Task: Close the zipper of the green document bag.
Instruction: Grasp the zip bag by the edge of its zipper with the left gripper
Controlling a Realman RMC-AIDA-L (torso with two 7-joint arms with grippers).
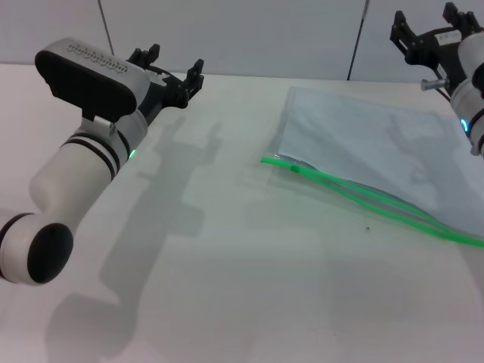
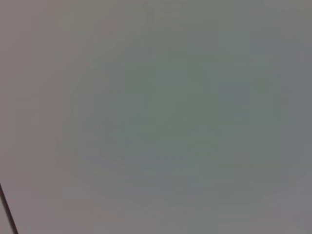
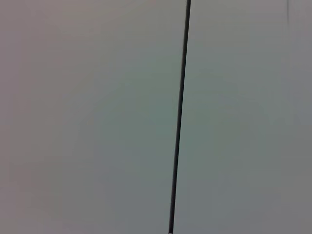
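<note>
While both claws hang raised and spread, left claw (image 1: 168,70) far from the green document bag (image 1: 378,151) on the desk (image 1: 227,265), right claw (image 1: 427,29) above it, the zipper (image 1: 355,189) gapes open, slider (image 1: 294,169) untouched.

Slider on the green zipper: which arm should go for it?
Probably the left. The slider sits at the zipper's left end, facing the left gripper; the right gripper hangs beyond the bag's far side.

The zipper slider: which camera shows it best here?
Head view: the zipper runs along the near edge of the green document bag, slider at its left end. Both wrist views show only blank wall, none of it.
</note>
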